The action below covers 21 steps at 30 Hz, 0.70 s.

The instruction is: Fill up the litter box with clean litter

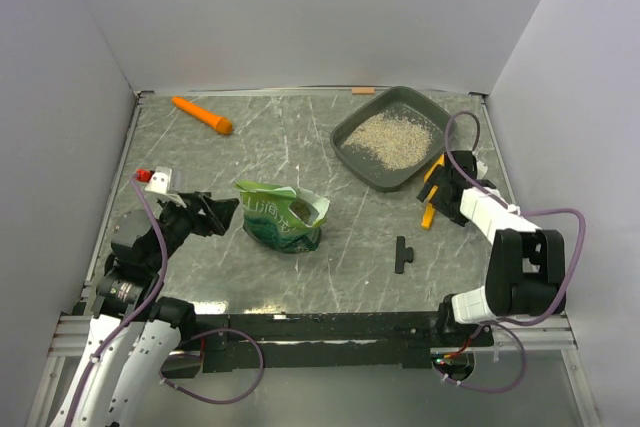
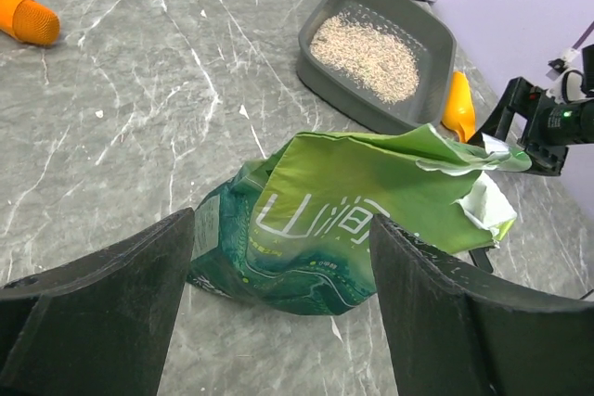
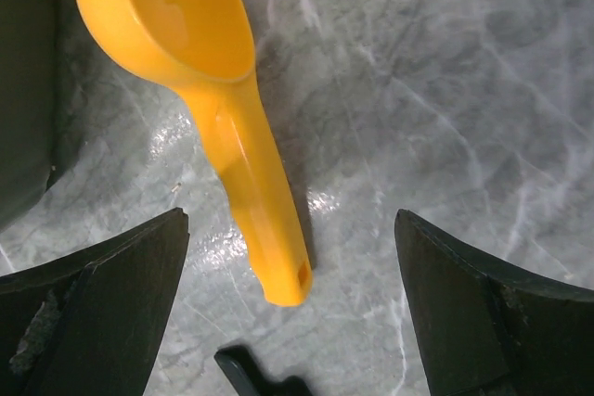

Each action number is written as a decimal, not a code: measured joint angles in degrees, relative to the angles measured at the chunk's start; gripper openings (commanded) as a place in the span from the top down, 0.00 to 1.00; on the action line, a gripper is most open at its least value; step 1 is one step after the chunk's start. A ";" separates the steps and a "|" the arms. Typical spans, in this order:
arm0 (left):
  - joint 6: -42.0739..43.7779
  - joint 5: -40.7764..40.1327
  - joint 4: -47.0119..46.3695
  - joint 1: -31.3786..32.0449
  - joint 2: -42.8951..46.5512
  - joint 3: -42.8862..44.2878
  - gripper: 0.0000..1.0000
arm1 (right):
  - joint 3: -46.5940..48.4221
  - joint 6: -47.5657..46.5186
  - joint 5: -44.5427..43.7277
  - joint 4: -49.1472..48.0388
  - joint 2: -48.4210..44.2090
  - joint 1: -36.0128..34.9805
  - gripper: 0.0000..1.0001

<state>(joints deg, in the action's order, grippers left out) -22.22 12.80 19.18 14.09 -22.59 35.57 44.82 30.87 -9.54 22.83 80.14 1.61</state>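
At upper right of the overhead frame, the litter box (image 1: pixel 372 173) holds clean litter (image 1: pixel 392 137). The left gripper (image 1: pixel 225 212) gapes beside the central green bag (image 1: pixel 283 215); the right gripper (image 1: pixel 440 187) hangs released over the orange scoop (image 3: pixel 251 173).

Lighting: we find it even and diffuse, probably from overhead; the pale walls (image 1: pixel 300 7) carry no hard shadows.
Shadows: soft and short, under the green bag (image 1: pixel 283 217) and along the orange scoop (image 3: pixel 243 150).
Glare: white patches on the marbled surface (image 3: pixel 445 90) beside the scoop's handle, and a sheen on the bag's glossy face.
Focus: the overhead view is sharp. In both wrist views the jaws at the bottom edge are dark, soft and swollen by the wide lens.
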 measured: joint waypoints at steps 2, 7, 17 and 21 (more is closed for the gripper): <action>0.00 -0.20 0.11 0.00 0.02 0.00 0.19 | 0.17 -0.09 0.81 -0.70 1.55 0.04 0.05; 0.02 -0.37 0.35 0.04 0.02 0.00 0.19 | 1.70 -0.52 2.40 -1.92 5.66 0.44 0.20; 0.02 -0.63 0.42 0.04 0.00 0.00 0.19 | 6.19 -0.87 3.50 -1.22 10.01 0.83 0.80; 0.02 -0.68 0.44 0.04 0.02 0.00 0.18 | 7.26 -1.11 3.30 -0.15 10.82 0.90 1.00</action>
<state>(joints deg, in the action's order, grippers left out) -22.20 12.12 19.62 14.13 -22.57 35.57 52.07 29.76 -6.24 22.68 90.96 2.50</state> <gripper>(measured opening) 0.811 0.233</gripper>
